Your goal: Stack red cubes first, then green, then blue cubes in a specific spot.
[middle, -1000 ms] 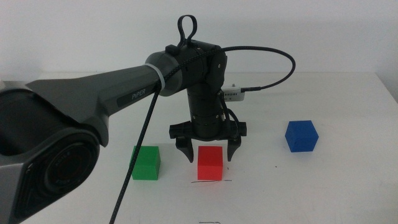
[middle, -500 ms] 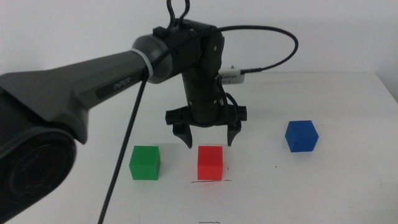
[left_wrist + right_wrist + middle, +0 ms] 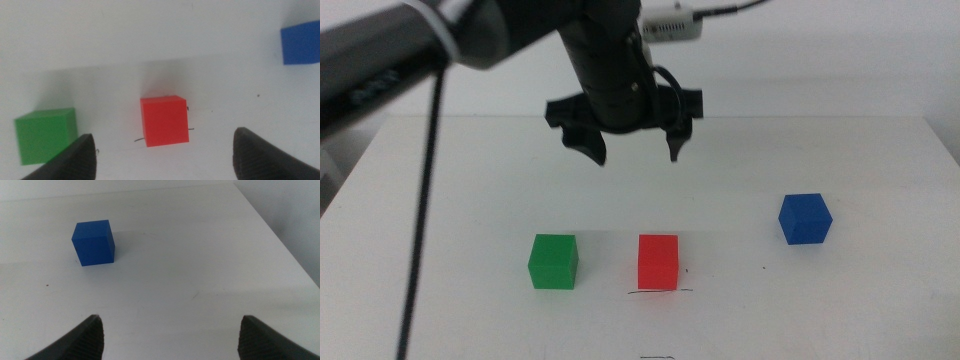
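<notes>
The red cube (image 3: 658, 262) sits on the short black pen line (image 3: 658, 292) at the front middle of the table. The green cube (image 3: 553, 261) stands to its left, the blue cube (image 3: 805, 218) further right and a little back. My left gripper (image 3: 637, 158) hangs open and empty, well above the table behind the red cube. The left wrist view shows the red cube (image 3: 164, 120) between the open jaws, the green cube (image 3: 46, 135) and the blue cube (image 3: 300, 42). My right gripper (image 3: 171, 319) is open and empty, short of the blue cube (image 3: 93, 242); it is out of the middle view.
The left arm (image 3: 440, 50) and its black cable (image 3: 420, 220) cross the left part of the white table (image 3: 880, 300). A small black mark (image 3: 658, 356) lies at the front edge. The table's right edge (image 3: 280, 235) is well away from the blue cube.
My left gripper has risen from around the red cube to well above it, still open. The red cube stays on the line; the green and blue cubes have not moved.
</notes>
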